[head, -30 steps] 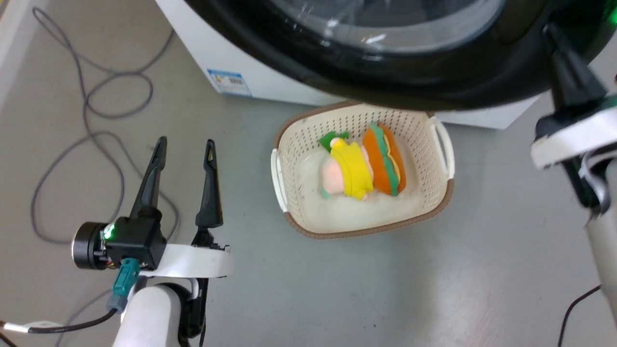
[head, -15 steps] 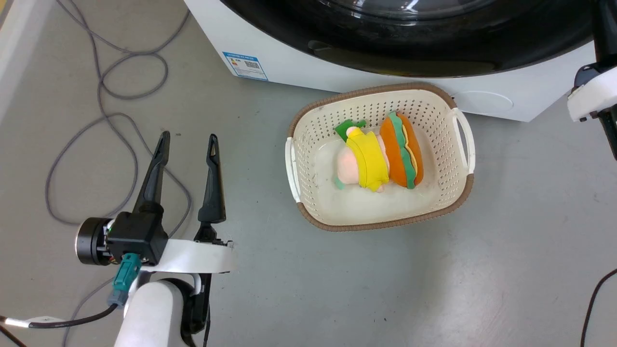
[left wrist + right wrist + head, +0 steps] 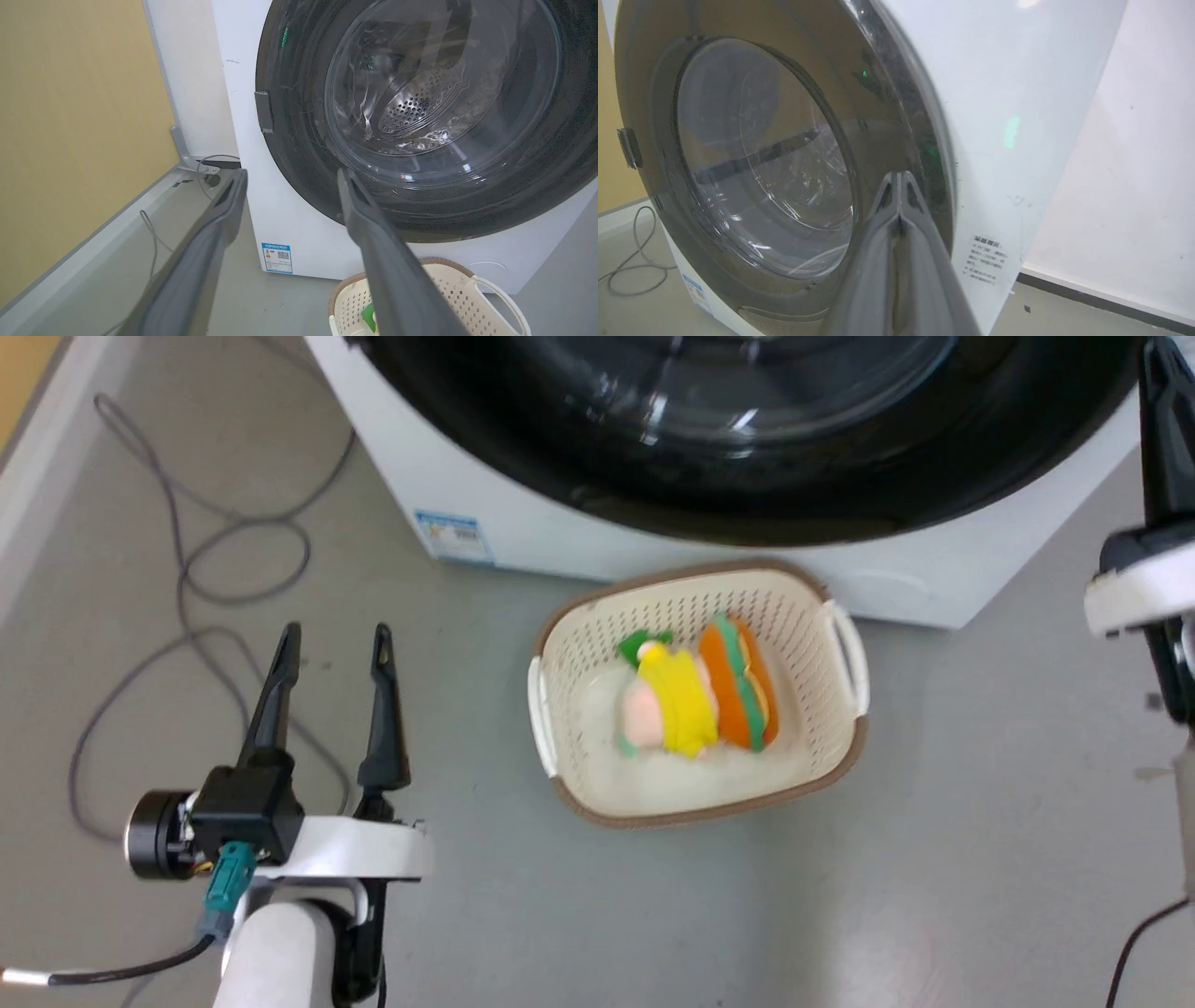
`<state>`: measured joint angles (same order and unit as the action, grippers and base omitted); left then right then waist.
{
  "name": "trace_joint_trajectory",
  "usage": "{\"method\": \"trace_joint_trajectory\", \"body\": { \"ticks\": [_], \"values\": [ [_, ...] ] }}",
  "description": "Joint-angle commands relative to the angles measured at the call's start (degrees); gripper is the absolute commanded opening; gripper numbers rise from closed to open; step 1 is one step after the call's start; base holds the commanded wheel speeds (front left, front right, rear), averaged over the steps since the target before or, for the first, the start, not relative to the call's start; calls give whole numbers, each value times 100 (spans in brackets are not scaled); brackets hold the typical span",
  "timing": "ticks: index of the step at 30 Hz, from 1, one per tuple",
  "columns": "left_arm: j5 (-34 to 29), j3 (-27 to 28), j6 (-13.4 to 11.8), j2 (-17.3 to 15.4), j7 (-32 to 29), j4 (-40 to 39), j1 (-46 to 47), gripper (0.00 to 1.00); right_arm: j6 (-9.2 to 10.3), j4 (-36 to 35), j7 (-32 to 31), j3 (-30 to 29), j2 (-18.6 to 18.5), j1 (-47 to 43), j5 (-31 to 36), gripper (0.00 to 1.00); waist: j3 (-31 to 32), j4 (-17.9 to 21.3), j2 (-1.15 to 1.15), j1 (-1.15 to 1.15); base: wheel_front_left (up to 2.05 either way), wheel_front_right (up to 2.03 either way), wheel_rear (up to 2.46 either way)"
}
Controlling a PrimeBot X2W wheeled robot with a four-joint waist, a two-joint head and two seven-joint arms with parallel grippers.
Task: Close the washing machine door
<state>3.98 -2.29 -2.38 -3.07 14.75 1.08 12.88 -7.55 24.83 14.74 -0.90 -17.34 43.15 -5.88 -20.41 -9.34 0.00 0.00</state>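
Your right gripper, jaws pressed together, points at the right rim of the washing machine door; left gripper, jaws spread, well apart.

The door is running off the top edge; the label (blue-topped) is showing print too small to read.

Left claw spread open; right claw pinched fully closed.

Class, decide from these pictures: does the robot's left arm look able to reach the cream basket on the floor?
Probably yes. The left gripper hovers open beside the basket, with only bare floor between them.
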Motion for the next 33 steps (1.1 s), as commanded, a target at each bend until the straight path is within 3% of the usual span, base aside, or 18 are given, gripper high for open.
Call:
{"method": "trace_joint_trajectory", "body": {
  "ticks": [1,5,10,11,12,13,21,33],
  "values": [
    [-49,63,-25,-5,25,33,-107,100,6,-337,26,-169,109,-276,152,0,313,225,0,0,0,0,0],
    [-115,195,-96,-23,25,132,-285,100,6,-1018,26,-527,469,-893,424,0,675,471,0,0,0,0,0],
    [-157,287,-146,-32,25,236,-516,100,6,-1342,26,-750,899,-1595,701,0,1044,772,0,0,0,0,0],
    [-157,325,-158,-36,25,257,-616,100,6,-1384,26,-805,1034,-1819,743,27,1167,887,0,0,0,0,0],
    [-153,340,-159,-36,25,268,-663,100,6,-1377,26,-830,1096,-1930,743,70,1226,934,0,0,0,0,0],
    [-150,354,-162,-35,25,280,-712,100,6,-1366,26,-866,1162,-2040,694,100,1286,974,0,0,0,0,0],
    [-89,411,-127,-27,25,352,-1034,100,6,-1384,26,-786,1411,-2935,305,100,1666,1162,0,0,0,0,0],
    [-67,328,-171,-5,25,456,-1409,100,6,-1616,26,-368,1445,-4107,-290,100,2000,1148,0,0,0,0,0]
  ]
}}
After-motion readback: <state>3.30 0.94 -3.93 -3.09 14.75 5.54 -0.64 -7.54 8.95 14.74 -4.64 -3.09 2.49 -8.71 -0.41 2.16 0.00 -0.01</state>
